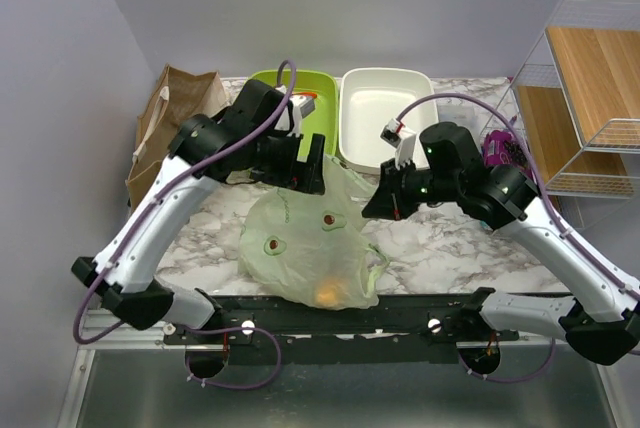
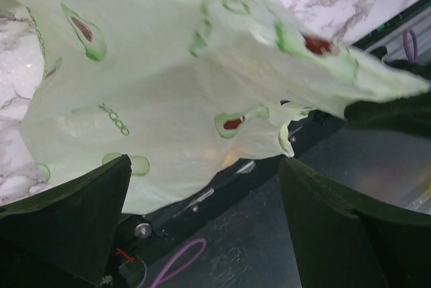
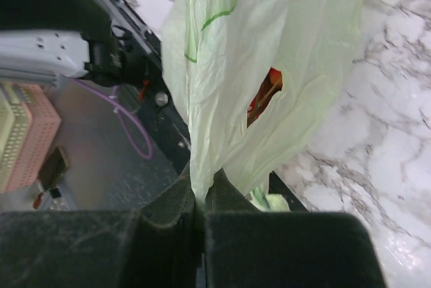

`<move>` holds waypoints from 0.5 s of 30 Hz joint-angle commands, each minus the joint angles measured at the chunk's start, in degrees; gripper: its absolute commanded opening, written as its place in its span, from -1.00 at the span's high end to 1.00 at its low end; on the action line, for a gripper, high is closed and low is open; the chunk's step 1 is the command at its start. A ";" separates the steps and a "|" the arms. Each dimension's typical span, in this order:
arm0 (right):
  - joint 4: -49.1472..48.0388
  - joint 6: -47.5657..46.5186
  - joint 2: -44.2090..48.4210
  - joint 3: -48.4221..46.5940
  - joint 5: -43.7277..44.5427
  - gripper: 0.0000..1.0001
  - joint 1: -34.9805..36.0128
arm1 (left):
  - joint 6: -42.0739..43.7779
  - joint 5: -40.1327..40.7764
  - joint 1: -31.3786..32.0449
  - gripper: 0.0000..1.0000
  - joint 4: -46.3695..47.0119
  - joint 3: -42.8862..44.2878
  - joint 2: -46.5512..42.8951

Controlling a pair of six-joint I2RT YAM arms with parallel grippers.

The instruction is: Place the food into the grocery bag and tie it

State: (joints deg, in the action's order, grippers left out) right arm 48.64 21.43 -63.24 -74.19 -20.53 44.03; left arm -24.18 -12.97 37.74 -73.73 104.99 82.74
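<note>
At the table's near edge, the bag [image 1: 305, 248] lies slumped on the marble, an orange-yellow lump [image 1: 326, 293] showing through its lower end. Right gripper [image 3: 200, 197] is pressed together on a strip of the bag's plastic, lifting that side; something red [image 3: 266, 93] shows through a gap. Left gripper [image 2: 202, 167] hangs over the bag's far-left corner, fingers [image 2: 87, 214] spread wide, holding nothing. Green bin [image 1: 318, 83] and white bin [image 1: 385, 98] sit behind.
</note>
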 commanded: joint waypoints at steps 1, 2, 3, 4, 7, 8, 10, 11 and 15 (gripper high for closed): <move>-1.36 3.61 -3.24 -8.03 -6.57 0.99 -0.11 | -2.83 3.09 4.70 -0.86 -4.58 -1.70 -8.48; -1.64 4.15 -4.24 -10.18 -6.70 0.99 -0.09 | -3.73 3.44 5.72 -0.86 -5.27 -1.78 -9.64; -1.93 4.82 -5.33 -12.04 -6.71 0.99 -0.09 | -4.59 3.76 6.56 -0.85 -5.85 -1.81 -10.88; -2.25 5.86 -6.36 -14.43 -6.71 0.99 -0.09 | -5.53 3.83 7.45 -0.83 -6.21 -1.78 -11.88; -4.09 9.00 -9.56 -20.00 -5.39 0.99 -0.09 | -8.07 2.58 9.05 -0.74 -6.01 -2.90 -15.30; -4.74 10.32 -10.51 -21.83 -4.75 0.99 -0.10 | -8.87 1.70 9.38 -0.72 -5.28 -3.47 -16.57; -6.30 12.09 -12.05 -24.43 -3.71 0.99 -0.09 | -10.26 -0.80 10.19 -0.70 -2.96 -5.07 -18.89; -7.19 12.89 -12.51 -25.37 -3.12 0.99 -0.09 | -11.02 -2.19 10.70 -0.70 -1.23 -6.23 -19.92; -9.43 14.62 -14.01 -26.76 -0.03 0.99 -0.09 | -13.89 -4.85 12.87 -0.70 3.54 -12.43 -23.45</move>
State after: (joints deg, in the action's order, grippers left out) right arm 43.59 32.21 -76.09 -98.48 -23.53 44.03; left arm -33.32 -13.63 48.60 -75.42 97.76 61.71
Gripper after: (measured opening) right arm 0.045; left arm 0.854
